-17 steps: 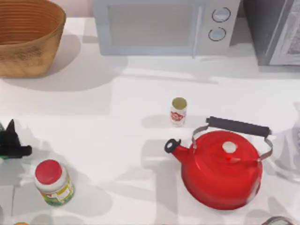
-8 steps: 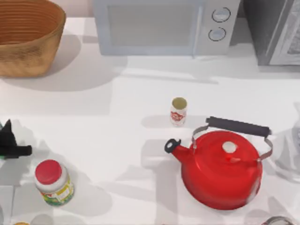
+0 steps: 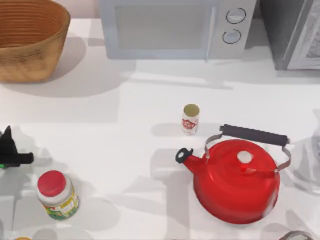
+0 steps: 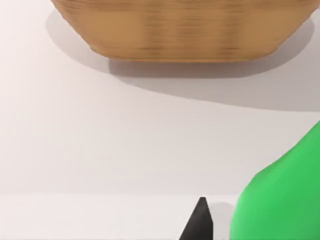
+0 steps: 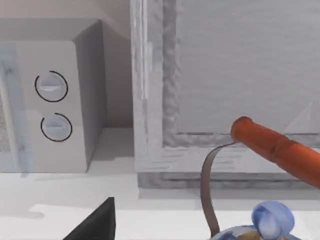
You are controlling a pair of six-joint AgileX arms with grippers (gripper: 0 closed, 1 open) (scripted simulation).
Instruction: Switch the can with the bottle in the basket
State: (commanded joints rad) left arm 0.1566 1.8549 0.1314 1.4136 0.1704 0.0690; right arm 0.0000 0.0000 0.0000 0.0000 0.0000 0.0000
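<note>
Can (image 3: pixel 190 119) upright beside kettle (image 3: pixel 236 181); axis vertical

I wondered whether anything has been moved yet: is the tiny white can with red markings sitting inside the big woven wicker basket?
No, the tiny white can stands on the white table beside the red kettle, far from the woven wicker basket.

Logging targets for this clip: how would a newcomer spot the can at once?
Find the big glossy red kettle at the table's right. Just beyond its black spout tip, toward the grey microwave, stands the can: tiny, white, cylindrical, red markings, tan-gold top. The red-lidded jar is wider and far left.
</note>
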